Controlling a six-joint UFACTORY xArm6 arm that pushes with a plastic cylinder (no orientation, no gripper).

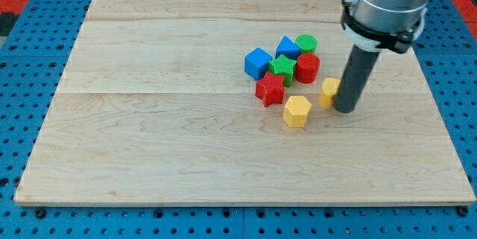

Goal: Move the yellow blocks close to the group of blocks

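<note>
My tip point(346, 109), a bare rod with no claw to open or close, apparently touches the half-hidden yellow block point(329, 91) from the view's right, the yellow hexagonal block point(297, 111) and cluster lying leftward

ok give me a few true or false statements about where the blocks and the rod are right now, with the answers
1. My tip is right beside a yellow block, on that block's right in the view. True.
2. The yellow hexagon block sits at the view's top of the group. False: it lies below the group, just right of and below the red star block.
3. The green star block is in the middle of the group. True.
4. The blue cube is the group's rightmost block. False: it is on the group's left edge.
5. The green cylinder lies at the view's bottom of the red cylinder. False: it is above it.
</note>
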